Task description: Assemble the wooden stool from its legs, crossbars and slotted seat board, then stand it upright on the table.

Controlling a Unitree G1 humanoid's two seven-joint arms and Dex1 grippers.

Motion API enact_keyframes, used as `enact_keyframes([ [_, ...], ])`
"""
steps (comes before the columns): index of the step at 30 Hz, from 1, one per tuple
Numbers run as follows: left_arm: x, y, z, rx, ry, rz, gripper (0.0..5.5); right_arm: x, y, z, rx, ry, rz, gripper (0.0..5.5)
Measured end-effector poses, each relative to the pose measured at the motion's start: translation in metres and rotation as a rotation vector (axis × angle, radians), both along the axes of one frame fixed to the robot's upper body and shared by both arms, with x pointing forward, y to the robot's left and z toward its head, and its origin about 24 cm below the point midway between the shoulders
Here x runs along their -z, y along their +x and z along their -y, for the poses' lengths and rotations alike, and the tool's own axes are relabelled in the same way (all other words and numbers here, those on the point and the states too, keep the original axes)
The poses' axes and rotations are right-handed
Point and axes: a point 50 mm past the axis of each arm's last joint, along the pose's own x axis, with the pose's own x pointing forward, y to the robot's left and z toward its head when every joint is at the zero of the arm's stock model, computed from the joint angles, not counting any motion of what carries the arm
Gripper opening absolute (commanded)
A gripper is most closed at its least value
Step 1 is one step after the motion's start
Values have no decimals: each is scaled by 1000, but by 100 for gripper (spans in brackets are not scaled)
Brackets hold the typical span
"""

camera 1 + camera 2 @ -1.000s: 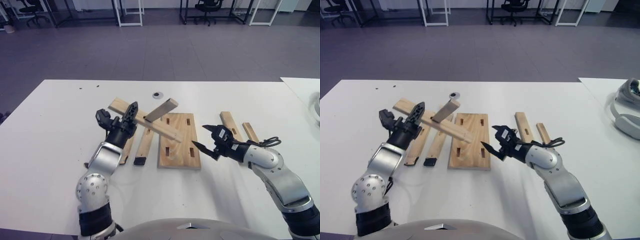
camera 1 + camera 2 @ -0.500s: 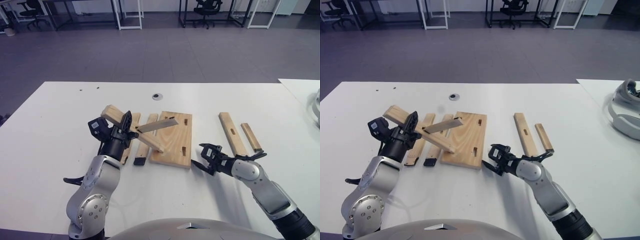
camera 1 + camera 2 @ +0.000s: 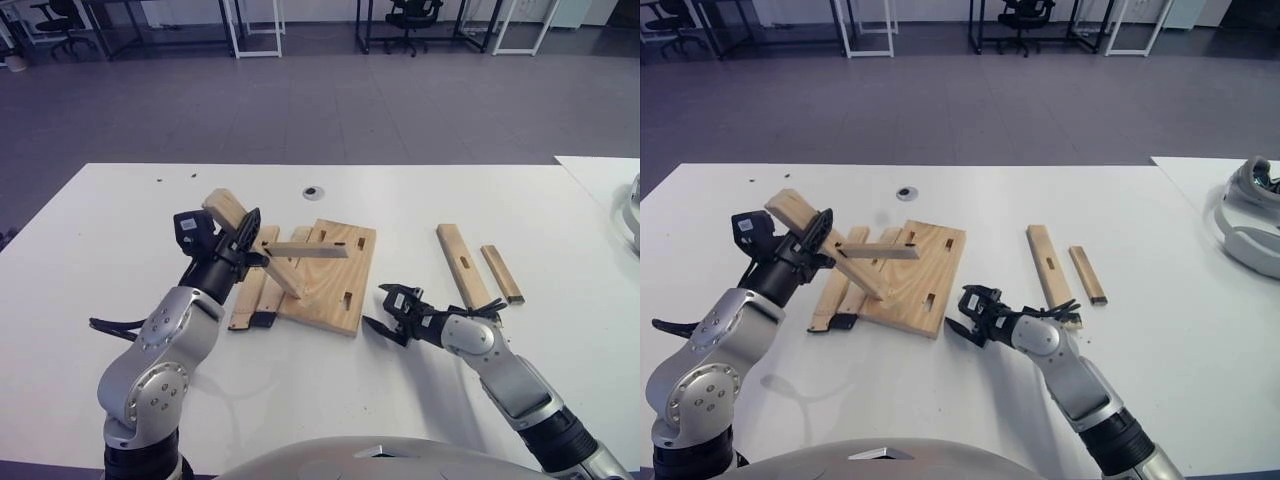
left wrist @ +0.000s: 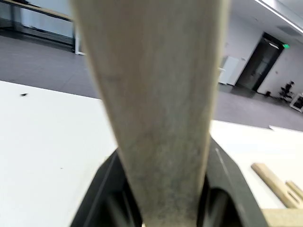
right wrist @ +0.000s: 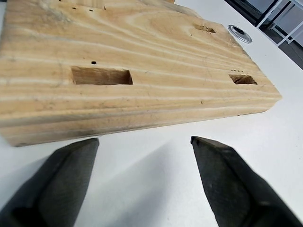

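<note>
My left gripper is shut on a wooden leg and holds it slanted, its lower end at the near left slot of the seat board. A crossbar sticks out level from the leg, over the board. Up close, the leg runs between the dark fingers. The seat board lies flat and skewed, slots up. My right gripper is open and low at the board's near right corner, its fingers just short of the board's edge. Two more wooden pieces lie beside the board under the held leg.
A longer slotted piece and a shorter bar lie side by side to the right of the board. A round grommet sits in the table beyond the board. A white headset rests on the neighbouring table at far right.
The left gripper has carried the leg leftward, and the crossbar has dropped from pointing up to level. The right gripper has moved nearer and left. The seat board has slid left and turned.
</note>
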Motion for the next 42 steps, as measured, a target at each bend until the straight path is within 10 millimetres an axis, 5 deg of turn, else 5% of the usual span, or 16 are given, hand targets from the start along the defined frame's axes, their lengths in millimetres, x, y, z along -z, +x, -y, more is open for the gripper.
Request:
enact_keyframes([
  [4, 7, 2, 13, 135, 141, -20, 102, -1, 1, 0, -3, -10, 11, 364],
  [11, 10, 16, 35, 88, 72, -4, 102, -1, 4, 7, 49, -25, 24, 364],
  [12, 7, 17, 37, 72, 38, -6, 145, -2, 6, 10, 70, -26, 28, 364],
  [16, 4, 7, 49, 171, -160, -70, 209, -10, 28, 53, 397, 0, 92, 364],
  [21, -8, -14, 57, 326, -259, -105, 292, -58, 64, 87, 627, 103, 303, 364],
  [23, -28, -20, 61, 408, -217, -32, 329, -76, 72, 89, 636, 146, 358, 364],
  [28, -87, -21, 61, 527, -272, 239, 413, -77, 74, 84, 618, 162, 357, 364],
  [32, -118, -5, 21, 355, -245, 422, 439, -75, 75, 86, 623, 158, 353, 364],
  [35, -81, 23, 0, 169, -4, 286, 439, -72, 75, 89, 633, 152, 348, 364],
  [37, -19, 34, -1, 168, 130, 56, 439, -71, 75, 90, 636, 151, 347, 364],
  [39, 37, 30, 4, 240, 179, -146, 439, -66, 76, 92, 647, 146, 333, 364],
  [42, 74, 29, 4, 282, 201, -270, 439, -60, 77, 94, 656, 130, 320, 364],
])
